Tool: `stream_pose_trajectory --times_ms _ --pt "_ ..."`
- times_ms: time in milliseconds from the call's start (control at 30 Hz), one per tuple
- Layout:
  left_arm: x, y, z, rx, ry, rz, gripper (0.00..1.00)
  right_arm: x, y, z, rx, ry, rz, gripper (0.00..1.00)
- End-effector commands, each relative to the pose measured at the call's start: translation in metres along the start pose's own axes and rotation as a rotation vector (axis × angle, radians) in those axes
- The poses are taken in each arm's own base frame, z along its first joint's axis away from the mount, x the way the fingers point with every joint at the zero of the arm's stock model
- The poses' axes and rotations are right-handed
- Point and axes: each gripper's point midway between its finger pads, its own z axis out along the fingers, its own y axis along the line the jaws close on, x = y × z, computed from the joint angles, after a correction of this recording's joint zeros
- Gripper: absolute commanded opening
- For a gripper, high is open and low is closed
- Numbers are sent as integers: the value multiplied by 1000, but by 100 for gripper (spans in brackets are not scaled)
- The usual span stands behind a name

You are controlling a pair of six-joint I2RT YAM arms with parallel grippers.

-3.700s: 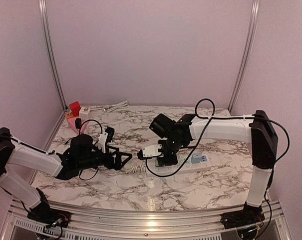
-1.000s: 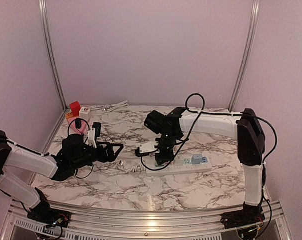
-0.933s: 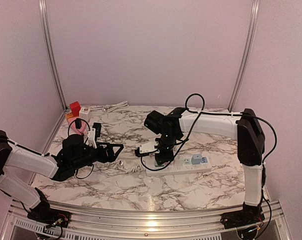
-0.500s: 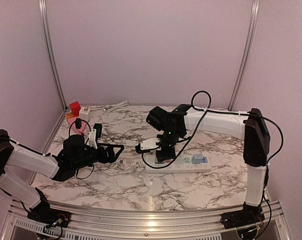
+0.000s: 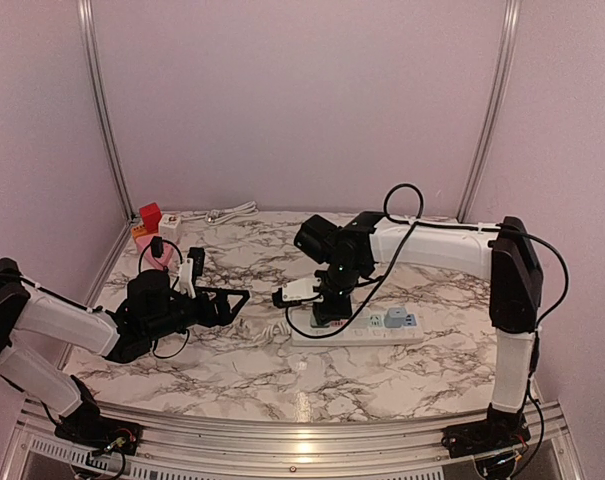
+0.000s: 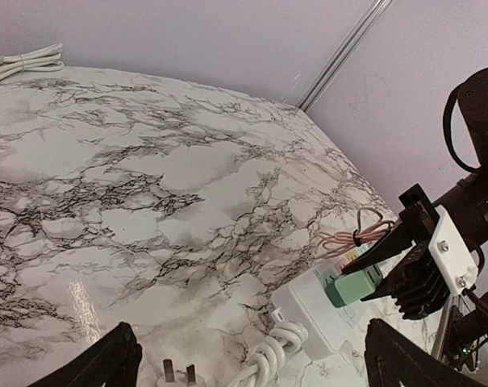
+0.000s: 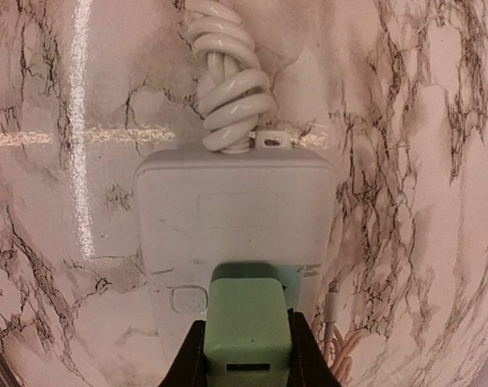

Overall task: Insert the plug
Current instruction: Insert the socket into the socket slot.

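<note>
The right gripper point(image 5: 327, 306) pinches a green plug point(image 7: 247, 321) from both sides, jaws pressed against it; the plug sits over the end socket of the white power strip point(image 7: 235, 210), beside its coiled cord point(image 7: 227, 105); whether the prongs are in cannot be told; a grey-blue adapter point(image 5: 394, 320) occupies a socker further along; the left gripper point(image 5: 240, 303) hangs over the marble table point(image 5: 232, 370) with jaws spread wide, holding nothing.

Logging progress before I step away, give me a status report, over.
Left pincer open, empty. Right pincer shut on green plug, plug at power strip end socket, seating unconfirmed. Coiled cord clear of socket.
</note>
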Motion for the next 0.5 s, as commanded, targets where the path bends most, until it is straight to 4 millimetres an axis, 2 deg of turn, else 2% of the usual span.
stream_pose_trajectory --times_ms 0,467 --pt "-3 0 -1 14 -20 -1 99 -14 -9 -2 42 -41 -8 15" --pt "-4 -2 -2 19 -23 -2 99 -9 -9 8 39 -20 0 20"
